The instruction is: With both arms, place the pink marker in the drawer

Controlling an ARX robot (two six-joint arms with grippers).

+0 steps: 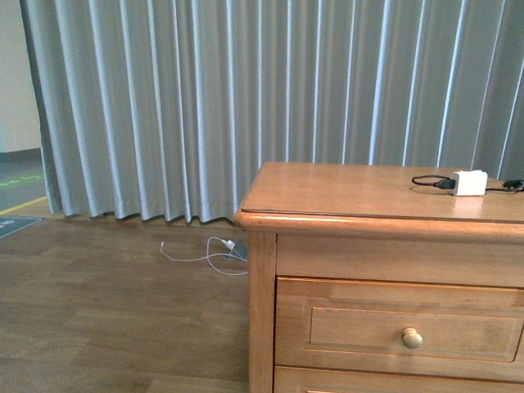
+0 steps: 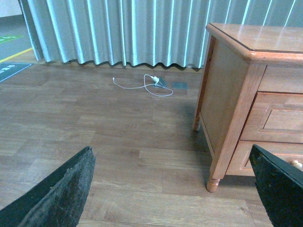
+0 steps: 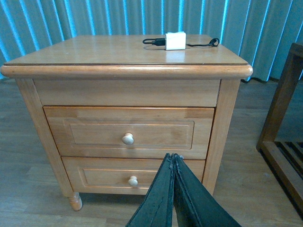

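Observation:
The honey-brown wooden cabinet (image 1: 368, 205) stands at the right. Its upper drawer (image 1: 401, 327) is closed, with one round pale knob (image 1: 412, 337). The right wrist view shows both drawer fronts: the upper drawer (image 3: 94, 132) with its knob (image 3: 128, 138) and a second drawer front (image 3: 104, 176) below it. My right gripper (image 3: 173, 156) is shut and empty, in front of the cabinet near the lower drawer front. My left gripper (image 2: 173, 153) is open and empty, over the floor left of the cabinet (image 2: 236, 94). The pink marker is not in view. Neither arm shows in the front view.
A white charger block with a black cable (image 1: 468, 182) lies on the cabinet top, also in the right wrist view (image 3: 175, 40). A white cable (image 1: 217, 252) lies on the wood floor by the grey curtain (image 1: 246, 98). A dark wooden frame (image 3: 284, 123) stands right of the cabinet.

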